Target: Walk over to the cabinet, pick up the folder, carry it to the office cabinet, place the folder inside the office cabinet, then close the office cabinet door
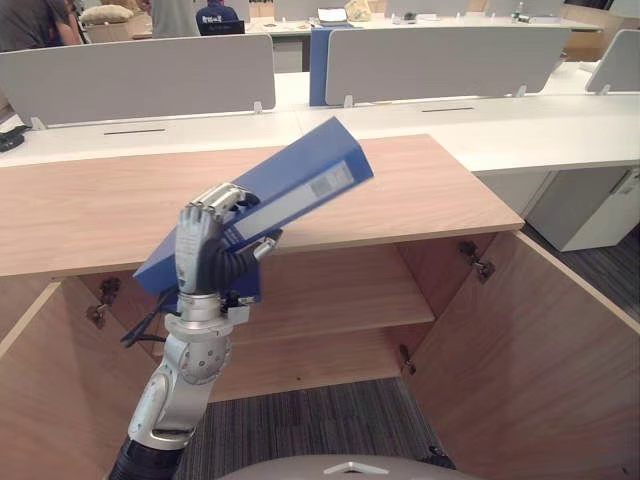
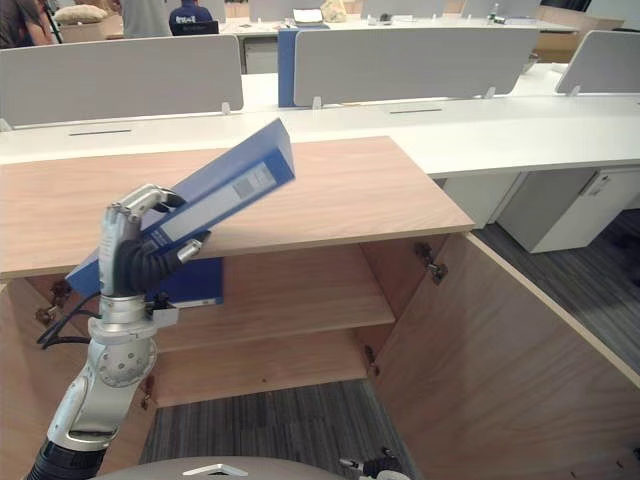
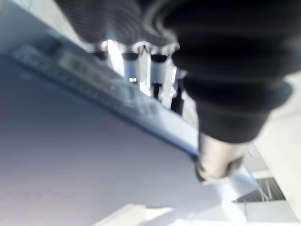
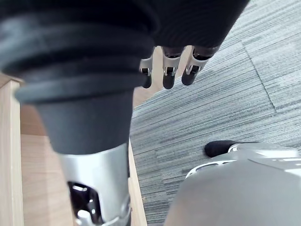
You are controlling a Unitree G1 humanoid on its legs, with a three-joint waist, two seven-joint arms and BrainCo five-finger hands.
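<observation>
While the left robot hand [image 1: 203, 250] has fingers and thumb wrapped round the lower end of the blue cardboard lever-arch folder [image 1: 305, 185], the step in hand is getting it into the open light-wood office cabinet [image 1: 440, 270].

Folder is tilted: its free end rises up and away to the right of the hand, in front of the cabinet's wooden top panel [image 1: 400, 190].

Judgement: lower and level it first, or the high end may catch that panel. Then slide it forward onto the wooden inner shelf [image 1: 340, 300], just beyond and below the hand.

Forearm rises near vertical, back of hand toward the head camera.

Open wooden door [image 1: 530, 340] stands well to the hand's right.

Right robot hand [image 4: 168, 75] hangs with straight, empty fingers over grey carpet [image 4: 225, 94].
</observation>
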